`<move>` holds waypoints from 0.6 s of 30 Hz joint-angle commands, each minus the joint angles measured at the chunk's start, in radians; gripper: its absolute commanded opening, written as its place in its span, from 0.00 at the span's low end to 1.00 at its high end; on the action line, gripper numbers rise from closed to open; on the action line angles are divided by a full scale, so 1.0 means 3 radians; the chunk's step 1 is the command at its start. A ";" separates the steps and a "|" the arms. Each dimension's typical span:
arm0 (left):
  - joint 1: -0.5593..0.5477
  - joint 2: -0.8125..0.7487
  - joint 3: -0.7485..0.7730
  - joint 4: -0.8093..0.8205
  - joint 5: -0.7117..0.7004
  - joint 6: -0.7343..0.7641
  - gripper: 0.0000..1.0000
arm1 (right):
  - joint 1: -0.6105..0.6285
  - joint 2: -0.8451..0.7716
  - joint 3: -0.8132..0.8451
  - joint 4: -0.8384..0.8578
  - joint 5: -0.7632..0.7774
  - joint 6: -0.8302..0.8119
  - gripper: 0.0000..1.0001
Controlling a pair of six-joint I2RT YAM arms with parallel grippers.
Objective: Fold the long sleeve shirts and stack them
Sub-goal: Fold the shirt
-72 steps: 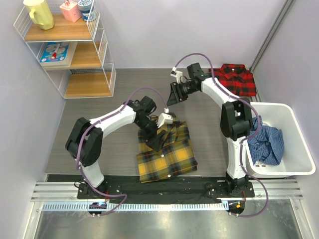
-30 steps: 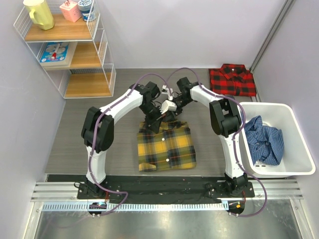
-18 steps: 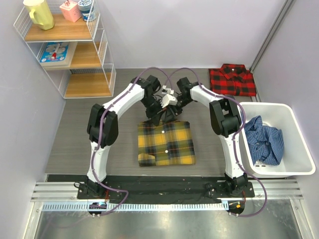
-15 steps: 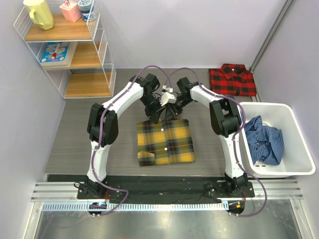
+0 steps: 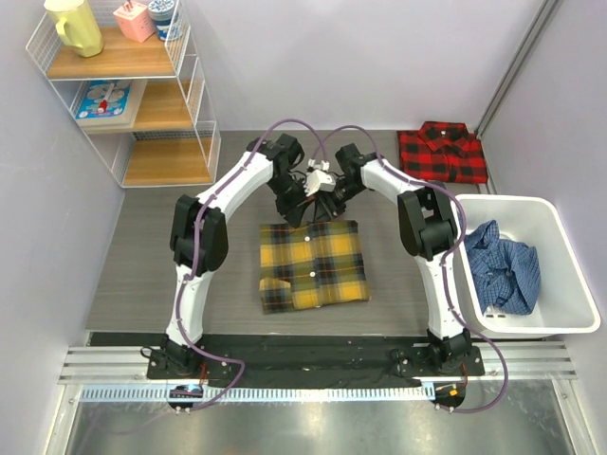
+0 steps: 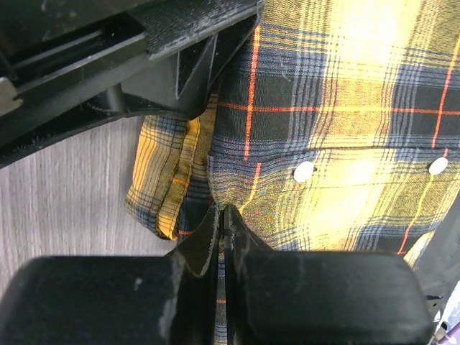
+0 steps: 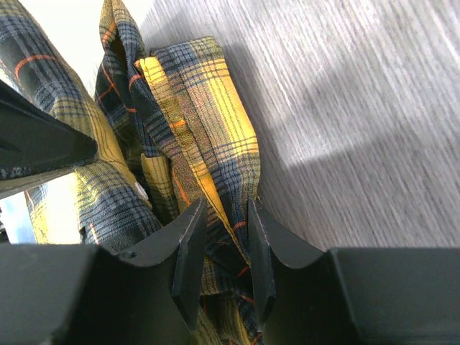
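Just dragged the folded yellow shirt (image 5: 313,265) outward, left claw (image 6: 221,212) pinching its collar edge, right claw (image 7: 224,208) clamped on fabric alongside. Looks bound for the middle of the table.

From above the light is even; my arms (image 5: 228,185) put only faint shadows on the grey table (image 5: 142,246). In my left wrist view the yellow plaid shirt (image 6: 345,144) glares pale at the upper right, while my fingers (image 6: 129,302) are dark and blurred — too near for focus. In my right wrist view the upper left corner burns out white, and a soft shadow crosses the wood grain.
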 commanded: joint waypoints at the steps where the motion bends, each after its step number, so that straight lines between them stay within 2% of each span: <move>1: 0.0072 0.0010 0.0142 0.0057 -0.0093 0.0090 0.00 | -0.0024 0.0041 0.0194 -0.0100 -0.0086 -0.0080 0.35; 6: 0.0103 0.0030 0.0127 0.0215 -0.0134 0.0080 0.00 | -0.0101 0.0098 0.0434 -0.0171 0.0001 -0.0064 0.42; 9: 0.0179 0.0005 0.0041 0.0480 -0.0165 0.0024 0.11 | -0.0239 0.0113 0.0705 -0.0227 0.0067 0.0002 0.53; 11: 0.0266 0.0005 0.0076 0.0507 -0.0170 -0.0007 0.21 | -0.0331 0.0113 0.0904 -0.0273 0.0093 0.0058 0.57; 12: 0.0312 0.0010 0.0162 0.0507 -0.0134 -0.0027 0.31 | -0.0427 0.0098 0.0961 -0.0299 0.0103 0.0069 0.58; 15: 0.0496 -0.0025 0.0239 0.0522 -0.0083 -0.0242 0.45 | -0.0586 0.0052 0.1074 -0.0391 0.0123 0.0064 0.63; 18: 0.0690 -0.0107 0.0194 0.0395 0.0223 -0.0462 0.52 | -0.0668 -0.0045 0.1079 -0.0661 0.0078 -0.0125 0.66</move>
